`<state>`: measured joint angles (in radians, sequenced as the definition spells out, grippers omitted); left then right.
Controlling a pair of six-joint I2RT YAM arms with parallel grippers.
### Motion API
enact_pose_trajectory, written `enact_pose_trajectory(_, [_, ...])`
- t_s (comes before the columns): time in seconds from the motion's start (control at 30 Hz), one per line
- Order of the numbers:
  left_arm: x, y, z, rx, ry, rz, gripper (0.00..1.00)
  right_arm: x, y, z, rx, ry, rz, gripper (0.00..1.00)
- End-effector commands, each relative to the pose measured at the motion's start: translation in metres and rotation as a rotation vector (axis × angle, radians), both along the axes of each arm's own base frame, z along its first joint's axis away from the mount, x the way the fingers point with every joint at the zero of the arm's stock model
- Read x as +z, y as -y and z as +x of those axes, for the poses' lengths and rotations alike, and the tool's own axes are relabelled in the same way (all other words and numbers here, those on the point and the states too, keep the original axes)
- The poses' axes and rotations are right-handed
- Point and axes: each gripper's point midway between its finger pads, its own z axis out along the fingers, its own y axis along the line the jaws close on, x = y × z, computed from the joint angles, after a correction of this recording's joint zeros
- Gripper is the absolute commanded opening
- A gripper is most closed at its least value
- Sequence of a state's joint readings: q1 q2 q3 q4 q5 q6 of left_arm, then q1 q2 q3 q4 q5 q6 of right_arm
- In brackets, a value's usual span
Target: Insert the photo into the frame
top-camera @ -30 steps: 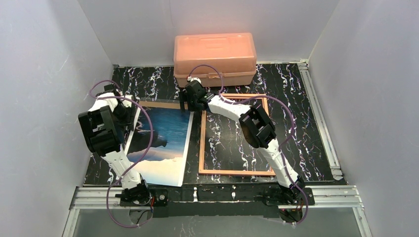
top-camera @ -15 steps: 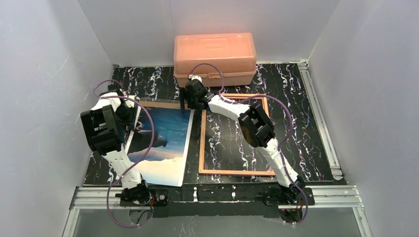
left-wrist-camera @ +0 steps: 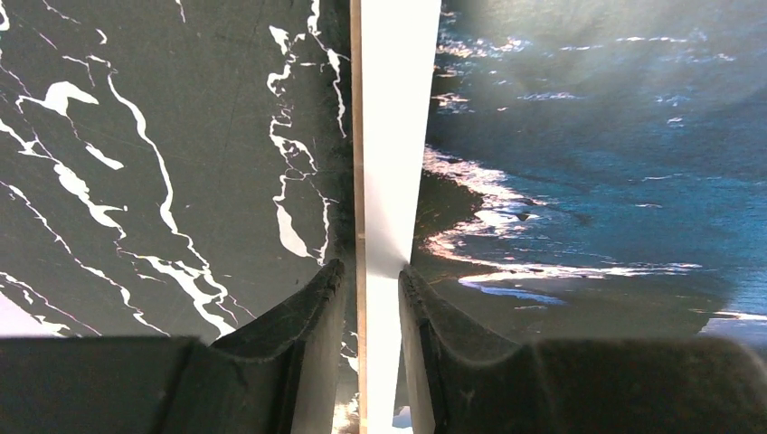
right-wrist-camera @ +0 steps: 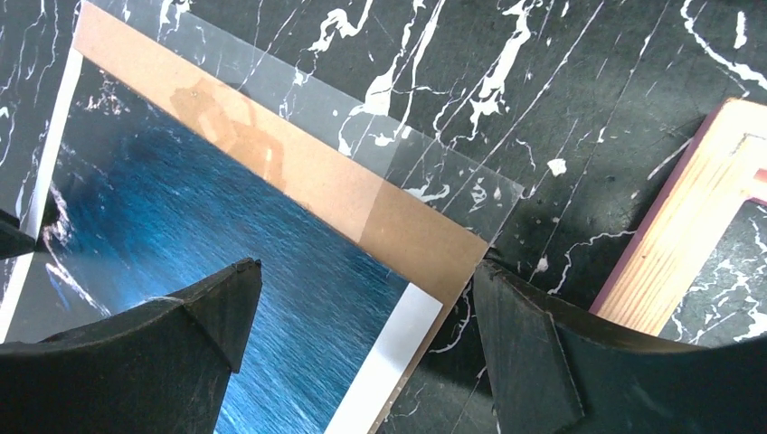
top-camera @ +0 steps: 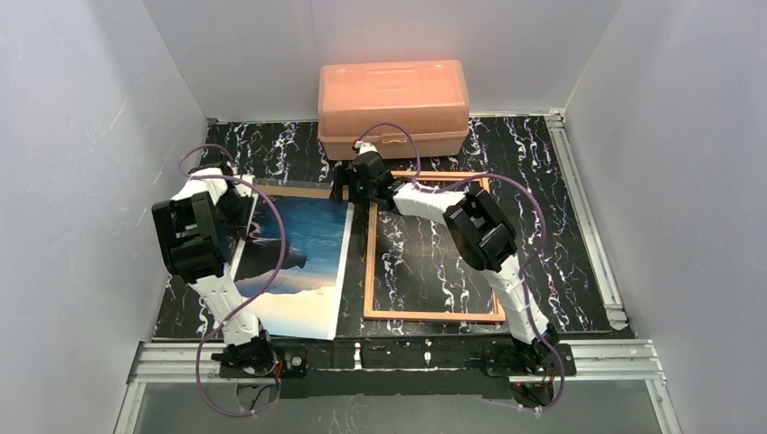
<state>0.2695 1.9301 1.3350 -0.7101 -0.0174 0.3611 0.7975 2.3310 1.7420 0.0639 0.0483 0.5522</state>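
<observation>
Your left tool (left-wrist-camera: 371, 282) sits at the left edge of the photo (top-camera: 303, 258). Its fingers are nearly together, straddling the white margin and the thin edge of the brown backing board (right-wrist-camera: 303, 176) beneath, but I cannot tell whether they actually pinch anything. Your right tool (right-wrist-camera: 366, 276) hangs with fingers wide apart above the photo's far right corner. The photo lies face up on the board, on the left of the surface (top-camera: 561, 226). The frame (top-camera: 369, 262) lies flat just beside it, to its right, and the two do not touch.
</observation>
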Motion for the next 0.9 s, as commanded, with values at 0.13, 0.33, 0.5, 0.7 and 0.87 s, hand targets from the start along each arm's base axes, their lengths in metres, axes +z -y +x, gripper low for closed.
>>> enact_pose_trajectory(0.13, [-0.026, 0.0, -0.002, -0.027, -0.034, 0.013, 0.26, 0.07, -0.021, -0.015, 0.104, 0.079, 0.173, 0.92])
enact_pose_trajectory(0.33, [-0.028, 0.001, -0.005, -0.029, -0.042, 0.009, 0.26, 0.09, -0.023, -0.027, 0.15, 0.107, 0.236, 0.91])
enact_pose_trajectory(0.5, [-0.028, 0.001, -0.004, -0.033, -0.041, 0.009, 0.25, 0.108, -0.031, -0.041, 0.213, 0.096, 0.316, 0.89])
enact_pose_trajectory(0.7, [-0.029, 0.0, -0.005, -0.041, -0.045, 0.014, 0.25, 0.141, -0.038, -0.072, 0.314, 0.062, 0.533, 0.88])
enact_pose_trajectory(0.87, [-0.028, 0.0, -0.005, -0.043, -0.043, 0.016, 0.24, 0.154, -0.048, -0.088, 0.395, 0.001, 0.693, 0.86])
